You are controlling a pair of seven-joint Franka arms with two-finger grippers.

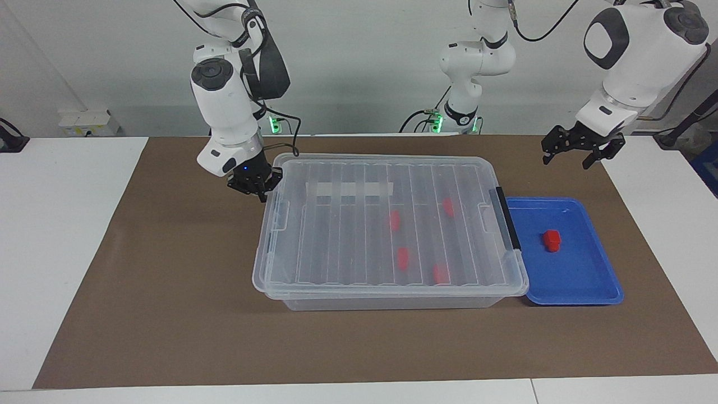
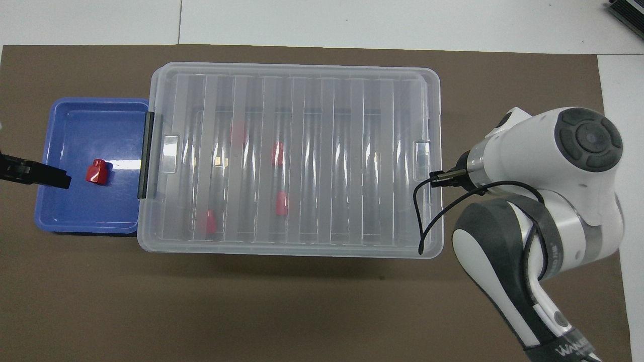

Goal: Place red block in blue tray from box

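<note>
Left gripper is hovering spread and empty over the mat beside the blue tray, where 1 red block is already sitting. Right gripper is waiting at the box corner (fingers unclear). Block is probably light, rigid, slick; pinching its flat sides looks best.

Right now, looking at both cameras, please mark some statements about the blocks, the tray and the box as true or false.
1. A red block lies in the blue tray. True.
2. The box has its lid off. False: the ribbed lid covers it.
3. Four red blocks show through the lid. True.
4. The left pincer holds a block. False: it is open, empty, raised above the mat near the tray.
5. The right pincer is at the box's corner at the right arm's end. True.
</note>
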